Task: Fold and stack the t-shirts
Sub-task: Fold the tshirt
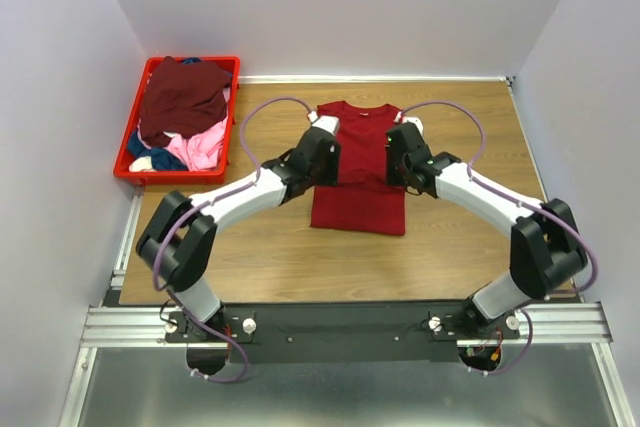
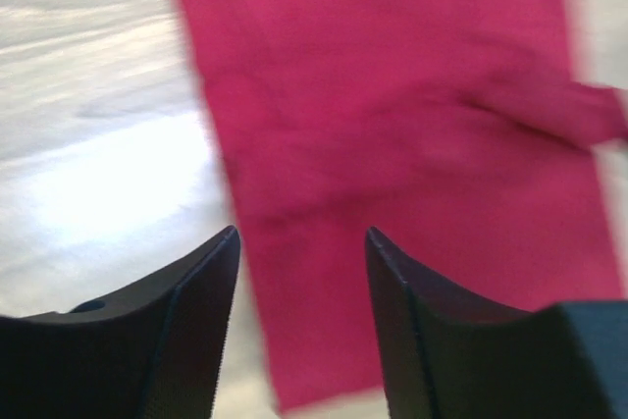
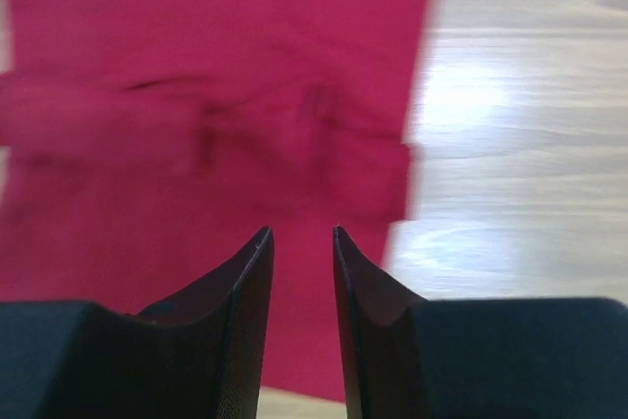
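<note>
A bright red t-shirt lies flat on the wooden table, its sides folded in to a narrow strip, neck at the far end. My left gripper is open and empty above the shirt's left edge; the shirt shows between and beyond its jaws. My right gripper is open with a narrow gap, empty, above the shirt's right edge; its jaws hang over the cloth. Maroon, pink and blue shirts lie heaped in the crate.
A red plastic crate stands at the far left corner of the table. White walls close in the back and both sides. Bare wood lies in front of the red shirt.
</note>
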`<state>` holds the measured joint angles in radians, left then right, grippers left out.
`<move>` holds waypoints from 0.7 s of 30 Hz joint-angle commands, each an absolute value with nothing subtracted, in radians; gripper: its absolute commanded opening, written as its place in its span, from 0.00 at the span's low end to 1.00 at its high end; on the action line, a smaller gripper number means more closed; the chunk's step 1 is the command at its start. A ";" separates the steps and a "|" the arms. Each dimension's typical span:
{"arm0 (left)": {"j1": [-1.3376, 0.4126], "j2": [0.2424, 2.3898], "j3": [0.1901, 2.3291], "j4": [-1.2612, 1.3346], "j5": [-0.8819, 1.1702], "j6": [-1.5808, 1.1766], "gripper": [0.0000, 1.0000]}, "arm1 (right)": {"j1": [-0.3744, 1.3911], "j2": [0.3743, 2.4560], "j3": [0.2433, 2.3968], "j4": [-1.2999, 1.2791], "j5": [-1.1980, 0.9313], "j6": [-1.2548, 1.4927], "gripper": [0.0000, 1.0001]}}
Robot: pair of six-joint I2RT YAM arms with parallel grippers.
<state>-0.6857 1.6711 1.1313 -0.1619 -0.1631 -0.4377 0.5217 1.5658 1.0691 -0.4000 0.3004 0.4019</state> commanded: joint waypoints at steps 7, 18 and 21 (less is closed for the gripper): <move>-0.810 1.676 1.032 -0.146 -0.080 -0.503 0.16 | 0.549 1.614 0.974 -0.238 0.032 0.440 0.20; -0.788 1.822 1.015 -0.173 0.055 -0.454 0.15 | 0.525 1.828 1.090 -0.203 0.156 0.348 0.19; -0.788 1.815 1.005 -0.179 0.061 -0.443 0.15 | 0.466 1.877 1.159 -0.199 0.169 0.304 0.19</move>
<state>-0.7864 1.7908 1.0321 -0.1455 -0.0032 -0.4713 0.5331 1.8015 1.0725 -0.2344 0.0990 0.3809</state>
